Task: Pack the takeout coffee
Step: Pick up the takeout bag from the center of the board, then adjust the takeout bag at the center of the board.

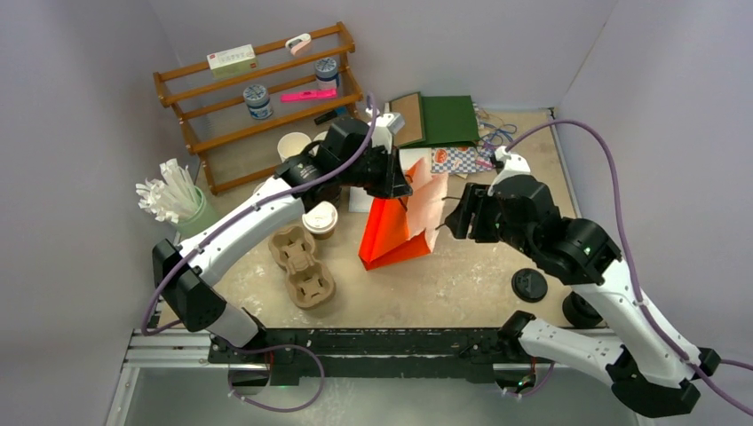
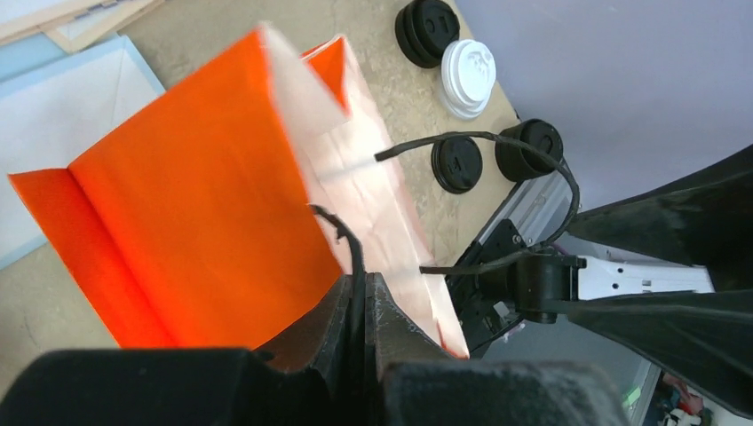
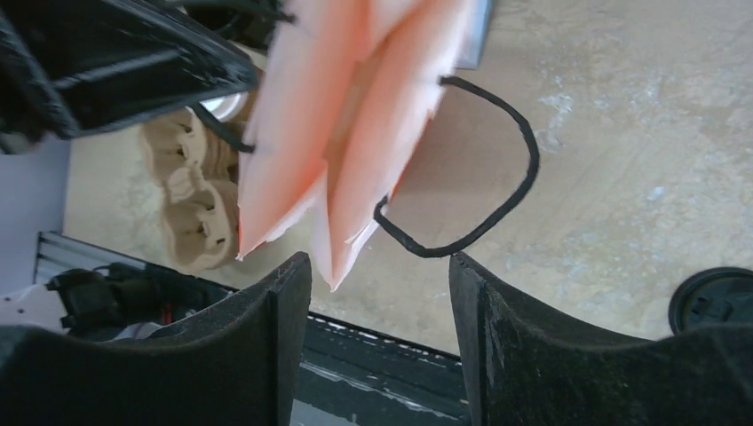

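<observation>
Propping the orange bag (image 1: 391,238) upright mid-frame for packing, the left tool (image 2: 360,288) was clamped on its handle (image 2: 349,241); the right tool (image 3: 377,262) was spread wide, empty.

The left arm (image 1: 253,216) and right arm (image 1: 635,312) share one build: white link shells joined by black joint housings. A lilac cable (image 1: 573,123) trails along each, and the jaws are matte black, blunt wedges.

From above, I cannot see into the orange bag (image 1: 395,232), and the print on the jars (image 1: 258,100) on the shelf (image 1: 226,135) is too small to read. On the right wrist camera the bag runs off the top edge and hides part of the pulp carrier (image 3: 191,209); a black lid (image 3: 716,300) is cut off at the right edge.
</observation>
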Controlling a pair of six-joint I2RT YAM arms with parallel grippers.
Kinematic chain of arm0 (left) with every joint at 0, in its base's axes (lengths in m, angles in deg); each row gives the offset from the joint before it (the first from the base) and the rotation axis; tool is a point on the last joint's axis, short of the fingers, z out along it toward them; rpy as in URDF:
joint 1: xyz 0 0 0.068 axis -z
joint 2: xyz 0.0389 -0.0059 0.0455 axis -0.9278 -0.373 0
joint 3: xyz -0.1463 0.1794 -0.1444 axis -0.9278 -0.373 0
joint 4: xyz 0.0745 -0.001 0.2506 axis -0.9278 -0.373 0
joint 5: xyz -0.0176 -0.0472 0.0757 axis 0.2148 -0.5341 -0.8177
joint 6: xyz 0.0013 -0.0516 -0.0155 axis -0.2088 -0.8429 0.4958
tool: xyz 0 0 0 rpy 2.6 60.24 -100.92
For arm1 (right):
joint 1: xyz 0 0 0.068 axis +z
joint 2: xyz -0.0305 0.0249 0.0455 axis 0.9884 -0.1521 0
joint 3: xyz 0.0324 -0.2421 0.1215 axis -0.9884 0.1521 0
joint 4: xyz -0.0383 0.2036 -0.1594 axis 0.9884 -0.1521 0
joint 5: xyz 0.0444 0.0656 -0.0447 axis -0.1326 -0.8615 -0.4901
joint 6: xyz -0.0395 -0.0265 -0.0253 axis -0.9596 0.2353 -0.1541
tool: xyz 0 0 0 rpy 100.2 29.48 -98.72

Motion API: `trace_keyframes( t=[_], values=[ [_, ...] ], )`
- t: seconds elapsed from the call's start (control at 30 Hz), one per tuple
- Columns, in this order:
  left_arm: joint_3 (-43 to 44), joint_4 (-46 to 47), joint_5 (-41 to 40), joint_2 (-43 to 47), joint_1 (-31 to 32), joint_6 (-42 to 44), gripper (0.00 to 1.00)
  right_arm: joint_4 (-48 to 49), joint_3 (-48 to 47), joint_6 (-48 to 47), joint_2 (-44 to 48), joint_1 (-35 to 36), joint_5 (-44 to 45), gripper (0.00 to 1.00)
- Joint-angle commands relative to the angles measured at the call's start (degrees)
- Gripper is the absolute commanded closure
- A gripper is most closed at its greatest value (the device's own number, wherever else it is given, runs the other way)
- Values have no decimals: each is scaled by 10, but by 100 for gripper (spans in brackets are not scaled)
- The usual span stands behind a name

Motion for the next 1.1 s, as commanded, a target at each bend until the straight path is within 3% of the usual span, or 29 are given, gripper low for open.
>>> trace_keyframes(
  t=[0.0,0.17,0.27,0.37,0.53,0.7,1.07],
  values=[
    [-16,45,8,13,7,5,100,41,-28,21,0,1,-24,39],
    [-4,44,13,-3,14,-5,100,71,-59,27,-49,1,-47,35],
    [2,42,11,-6,15,-9,100,71,-78,44,-100,0,-39,57],
    [10,37,10,-10,15,-16,100,96,-75,47,-140,-8,-74,64],
    [26,23,-2,-13,15,-39,100,167,-13,44,-142,-35,-127,62],
    [22,26,-4,-3,15,-54,100,224,48,77,-125,-111,-191,63],
    [2,36,-6,10,15,-76,100,329,107,89,-116,-125,-271,64]
  ],
)
